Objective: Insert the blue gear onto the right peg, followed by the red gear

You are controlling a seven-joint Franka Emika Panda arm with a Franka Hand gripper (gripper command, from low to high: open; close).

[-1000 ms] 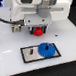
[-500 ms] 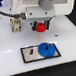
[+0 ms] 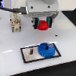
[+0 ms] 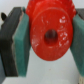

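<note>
The blue gear (image 3: 45, 49) lies flat at the exterior view's right end of the grey, black-bordered plate (image 3: 30, 53); the right peg pokes up through it. The plate's other thin dark pin (image 3: 30, 52) stands free. Above the plate hangs the red gear (image 3: 43, 24), and my gripper (image 3: 43, 23) is shut on it. In the wrist view the red gear (image 4: 50, 34) fills the middle, its dark centre hole facing the camera, squeezed between two teal pads (image 4: 22, 42).
A white table (image 3: 9, 66) carries the plate. A small beige and dark fixture (image 3: 16, 23) stands at the exterior view's left, behind the plate. The white arm body (image 3: 33, 3) fills the top.
The gripper with the red gear has shifted slightly toward the exterior view's right, closer to above the blue gear.
</note>
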